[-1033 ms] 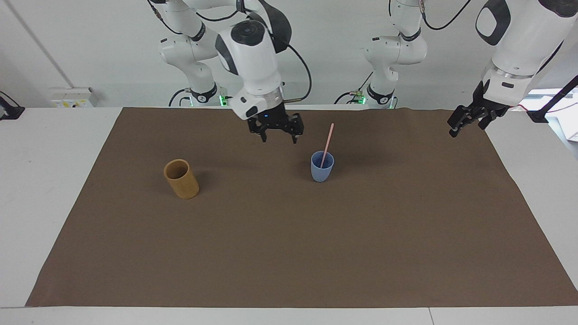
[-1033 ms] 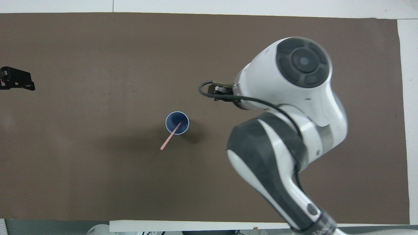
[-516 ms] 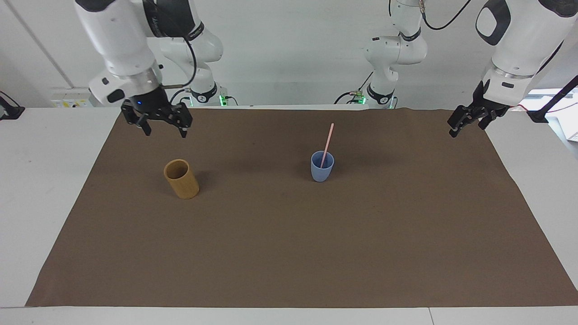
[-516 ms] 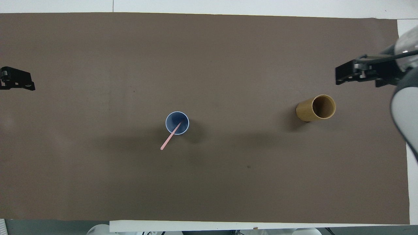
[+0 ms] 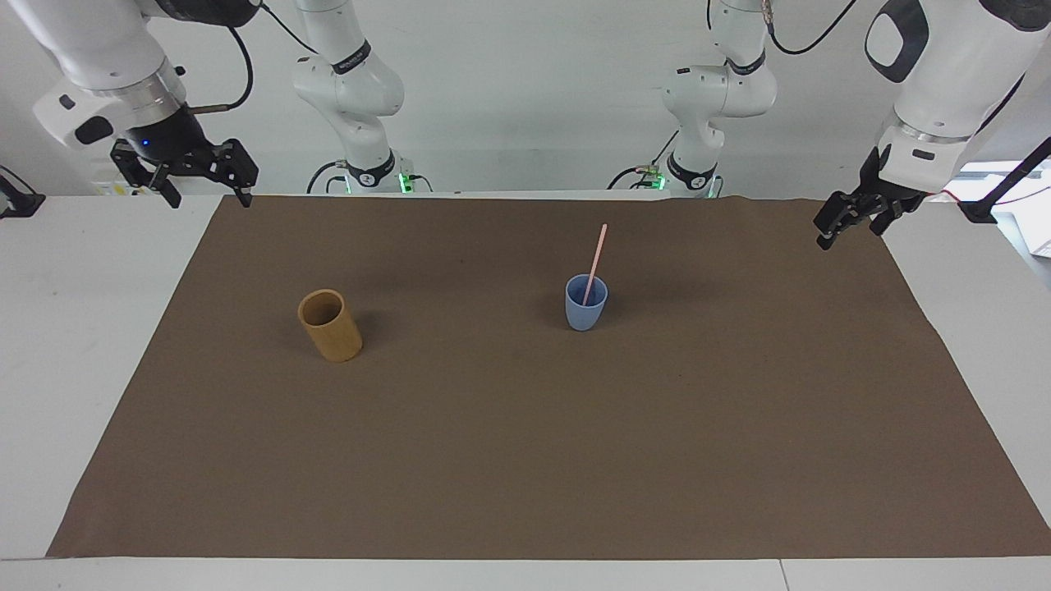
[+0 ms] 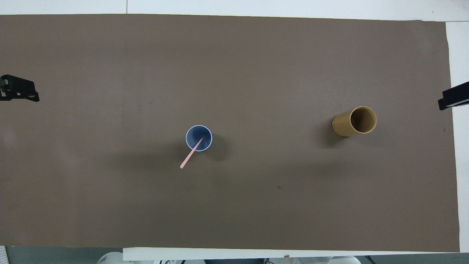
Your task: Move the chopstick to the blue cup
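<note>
The blue cup (image 5: 586,303) stands upright mid-mat (image 5: 525,460) and contains the chopstick (image 5: 594,264), which leans against its rim. The bamboo cup (image 5: 329,325), toward the right arm's end, is empty. The right claw (image 5: 203,182) and left claw (image 5: 850,220) hang spread wide over the desk (image 5: 74,328) edges, holding nothing.

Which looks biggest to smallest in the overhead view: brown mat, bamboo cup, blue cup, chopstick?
1. Brown mat, by far the largest.
2. Bamboo cup, standing toward the right arm's end.
3. Blue cup, smaller across the rim.
4. Chopstick, leaning in the blue cup: the thinnest, though about as long as the bamboo cup looks.
</note>
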